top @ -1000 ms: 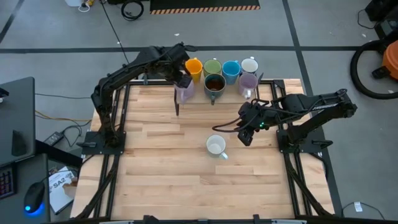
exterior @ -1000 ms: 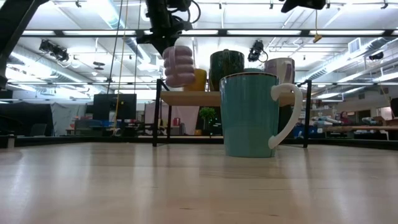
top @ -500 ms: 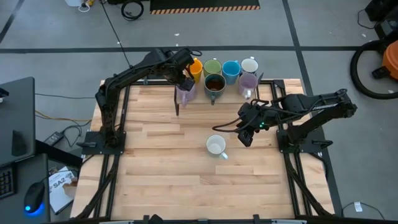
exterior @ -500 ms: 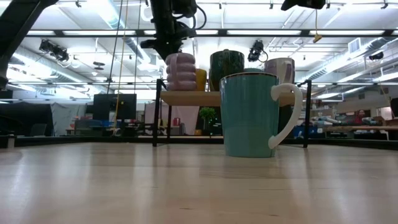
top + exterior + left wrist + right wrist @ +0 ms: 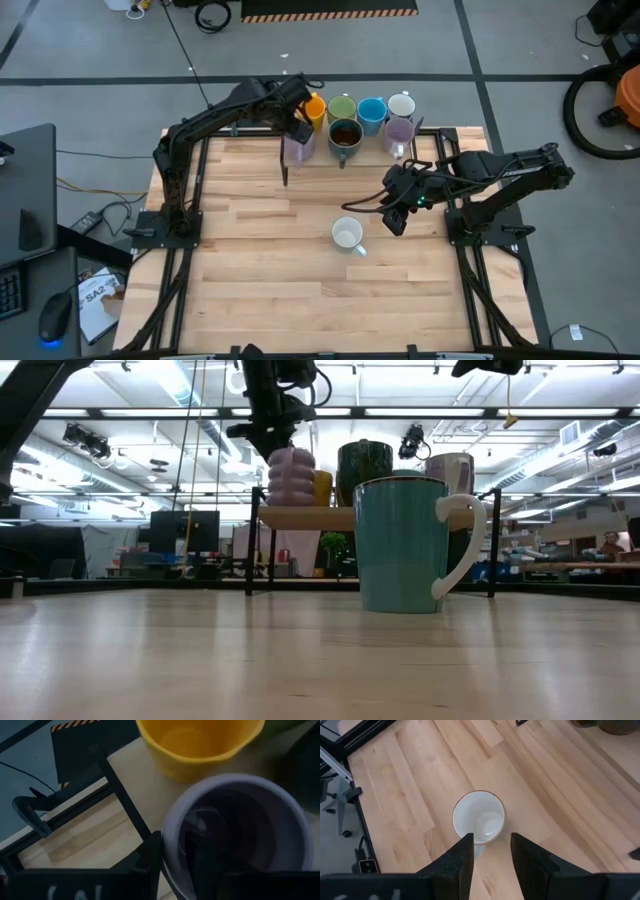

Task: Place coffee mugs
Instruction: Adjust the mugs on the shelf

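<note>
left hand [image 5: 297, 128] straddles our lilac mug's [image 5: 298, 148] rim on the shelf [image 5: 300, 517], grip unclear; right hand [image 5: 487, 851], fingers parted, hovers over the white mug [image 5: 478, 816].

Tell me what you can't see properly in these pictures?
- Low view: the teal mug up front hides the middle of the shelf and the mugs behind it.
- Left wrist view: the lilac mug is cut off at the picture's edge, and the left gripper blocks part of its rim, so whether it is let go is unclear.
- High view: the left gripper hides part of the lilac mug.
- Right wrist view: the right gripper hovers over that mug, hiding its side.
</note>
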`<action>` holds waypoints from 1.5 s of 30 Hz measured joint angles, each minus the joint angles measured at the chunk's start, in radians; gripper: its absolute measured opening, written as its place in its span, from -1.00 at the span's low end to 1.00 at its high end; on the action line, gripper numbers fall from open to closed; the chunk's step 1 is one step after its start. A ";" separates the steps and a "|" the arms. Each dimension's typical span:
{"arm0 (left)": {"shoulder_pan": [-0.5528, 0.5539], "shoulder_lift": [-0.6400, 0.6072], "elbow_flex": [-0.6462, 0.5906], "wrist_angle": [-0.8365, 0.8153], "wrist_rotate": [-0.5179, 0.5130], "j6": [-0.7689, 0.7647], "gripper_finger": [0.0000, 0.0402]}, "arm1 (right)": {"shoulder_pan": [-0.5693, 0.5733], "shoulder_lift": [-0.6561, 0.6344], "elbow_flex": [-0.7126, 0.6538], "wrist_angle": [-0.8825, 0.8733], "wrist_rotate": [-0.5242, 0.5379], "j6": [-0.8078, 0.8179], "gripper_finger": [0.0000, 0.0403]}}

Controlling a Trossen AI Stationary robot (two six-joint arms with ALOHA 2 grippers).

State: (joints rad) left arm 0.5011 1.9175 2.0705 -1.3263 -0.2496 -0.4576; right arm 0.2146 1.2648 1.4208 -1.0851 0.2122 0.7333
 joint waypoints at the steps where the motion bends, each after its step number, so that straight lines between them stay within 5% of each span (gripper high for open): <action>1: 0.000 0.000 0.000 0.006 0.000 0.000 -0.52 | 0.000 0.000 0.000 0.000 0.000 0.000 -0.33; 27: -0.005 -0.059 0.001 0.050 -0.015 0.099 -0.39 | -0.002 0.000 0.000 0.000 0.014 -0.007 -0.33; 34: -0.090 -0.066 0.001 0.260 0.015 0.278 -0.39 | -0.024 -0.028 0.000 -0.025 0.022 -0.029 -0.33; 45: -0.175 0.010 0.000 0.473 0.041 0.158 -0.39 | -0.080 -0.115 0.000 0.000 0.050 -0.021 -0.33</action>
State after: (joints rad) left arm 0.3263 1.9280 2.0701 -0.8528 -0.2085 -0.3000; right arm 0.1342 1.1493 1.4212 -1.0852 0.2618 0.7119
